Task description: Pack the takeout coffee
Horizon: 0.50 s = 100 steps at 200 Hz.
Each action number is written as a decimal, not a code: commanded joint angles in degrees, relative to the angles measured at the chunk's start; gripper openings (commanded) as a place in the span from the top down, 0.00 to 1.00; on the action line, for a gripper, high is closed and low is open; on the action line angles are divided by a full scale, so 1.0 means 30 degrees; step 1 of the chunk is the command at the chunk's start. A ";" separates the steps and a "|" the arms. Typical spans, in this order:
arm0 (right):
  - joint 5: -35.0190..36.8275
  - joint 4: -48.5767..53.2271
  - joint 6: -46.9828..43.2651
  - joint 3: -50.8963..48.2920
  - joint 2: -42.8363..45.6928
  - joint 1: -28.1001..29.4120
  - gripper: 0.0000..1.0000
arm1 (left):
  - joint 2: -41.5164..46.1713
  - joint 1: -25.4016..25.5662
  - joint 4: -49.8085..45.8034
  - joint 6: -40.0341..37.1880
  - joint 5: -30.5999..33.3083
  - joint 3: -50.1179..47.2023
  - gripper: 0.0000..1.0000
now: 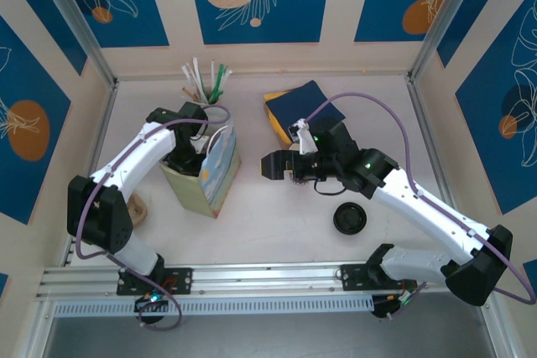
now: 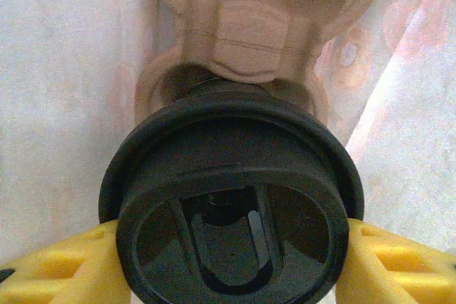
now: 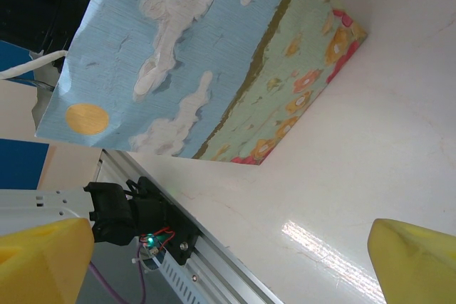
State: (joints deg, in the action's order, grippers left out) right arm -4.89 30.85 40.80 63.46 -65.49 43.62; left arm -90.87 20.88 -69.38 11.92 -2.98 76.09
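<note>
The pale table [image 1: 277,232] carries a paper gift bag [image 1: 211,175] left of centre, printed with blue sky, white clouds, a yellow sun and a band of flowers near its base. The left arm bends down into the open top of this bag. Inside, the left gripper [image 2: 229,265] has its yellow fingers [image 2: 50,268] pressed against both sides of the takeout coffee [image 2: 231,176], gripping it just under the round black lid. The cup hangs within the bag's pale walls, above what looks like a brown moulded cup holder [image 2: 242,40], though the close view makes that hard to confirm.

The right gripper [image 3: 228,254] hovers over the table just beside the bag, jaws spread wide with nothing between them.

Towards the back lies a dark blue folded stack [image 1: 304,105]. A bundle of white and green sticks [image 1: 205,81] sits behind the bag. A loose black lid [image 1: 349,218] rests on the table near the right arm.
</note>
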 commanded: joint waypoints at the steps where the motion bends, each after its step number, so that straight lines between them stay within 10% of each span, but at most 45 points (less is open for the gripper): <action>1: -0.0188 -0.0121 0.0024 -0.0034 -0.0083 0.0139 0.01 | -0.1307 -0.0398 0.0726 0.0479 0.0889 -0.0961 0.52; 100: -0.0271 -0.0157 0.0023 0.0057 -0.0141 0.0140 0.01 | -0.1096 -0.0400 0.0255 0.0479 0.0993 -0.0441 0.46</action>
State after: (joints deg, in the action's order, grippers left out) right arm -4.91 30.85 40.80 63.46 -65.87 43.66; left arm -90.94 20.88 -69.82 11.92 -2.96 76.53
